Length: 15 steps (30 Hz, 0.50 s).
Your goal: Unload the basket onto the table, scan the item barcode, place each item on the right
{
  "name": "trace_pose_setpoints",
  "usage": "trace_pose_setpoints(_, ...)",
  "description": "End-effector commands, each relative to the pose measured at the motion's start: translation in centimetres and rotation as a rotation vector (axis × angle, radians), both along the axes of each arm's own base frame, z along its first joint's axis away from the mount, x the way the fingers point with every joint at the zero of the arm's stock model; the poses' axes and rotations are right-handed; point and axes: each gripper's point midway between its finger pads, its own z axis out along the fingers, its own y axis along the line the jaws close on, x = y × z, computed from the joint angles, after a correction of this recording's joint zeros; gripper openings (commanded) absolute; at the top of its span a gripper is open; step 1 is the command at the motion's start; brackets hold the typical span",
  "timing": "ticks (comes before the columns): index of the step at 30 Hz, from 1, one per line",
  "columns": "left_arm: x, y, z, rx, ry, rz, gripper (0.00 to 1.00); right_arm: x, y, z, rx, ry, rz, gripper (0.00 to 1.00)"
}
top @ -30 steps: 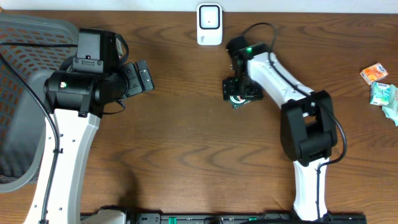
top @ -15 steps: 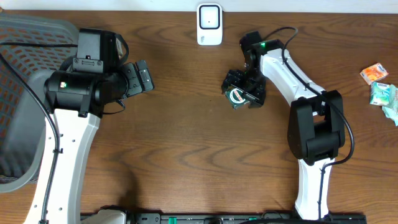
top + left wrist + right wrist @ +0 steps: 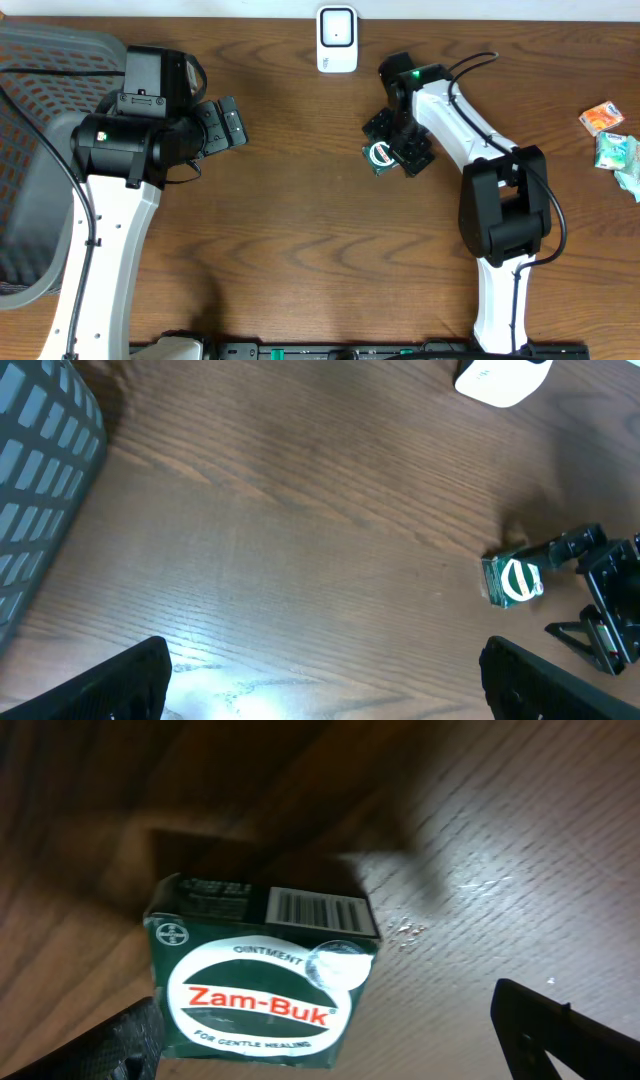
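Observation:
The item is a small green Zam-Buk box (image 3: 262, 975) lying on the wooden table, label up, with its barcode (image 3: 322, 910) on the side visible to the wrist camera. My right gripper (image 3: 345, 1050) is open just above it. The box sits close to the left finger (image 3: 130, 1040) and well apart from the other one. From overhead, the box (image 3: 380, 157) shows beside the right gripper (image 3: 397, 142). The white scanner (image 3: 337, 40) stands at the table's far edge. My left gripper (image 3: 228, 125) hangs open over bare wood at the left, holding nothing.
A grey mesh basket (image 3: 30, 150) fills the left edge. Orange and green packets (image 3: 610, 135) lie at the far right. The left wrist view shows the box (image 3: 512, 580), the right gripper (image 3: 600, 605) beside it and the scanner (image 3: 500, 378).
The right wrist has turned and shifted slightly right over the box, with its jaws a little wider. The box stays on the table. The left arm has not moved.

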Motion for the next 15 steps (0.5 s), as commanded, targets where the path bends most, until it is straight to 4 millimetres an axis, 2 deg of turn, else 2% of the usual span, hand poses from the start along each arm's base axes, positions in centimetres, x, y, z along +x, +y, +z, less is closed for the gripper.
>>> trace_pose_setpoints(1, 0.1, 0.2, 0.4, 0.007, -0.01, 0.003, 0.98, 0.7, 0.7, 0.9, -0.019, -0.05, -0.017, 0.99)
trace_pose_setpoints(6, 0.1, 0.2, 0.4, 0.007, -0.01, 0.003, 0.98, 0.6, 1.0, 0.7, -0.041, -0.06, -0.001, 0.99)
trace_pose_setpoints(10, 0.1, 0.2, 0.4, 0.007, -0.01, 0.003, 0.98, 0.4, 0.2, 0.3, -0.118, -0.073, -0.012, 0.99)
trace_pose_setpoints(15, 0.1, 0.2, 0.4, 0.007, -0.01, 0.003, 0.98, -0.1, -0.1, -0.6, -0.126, -0.057, -0.045, 0.97)
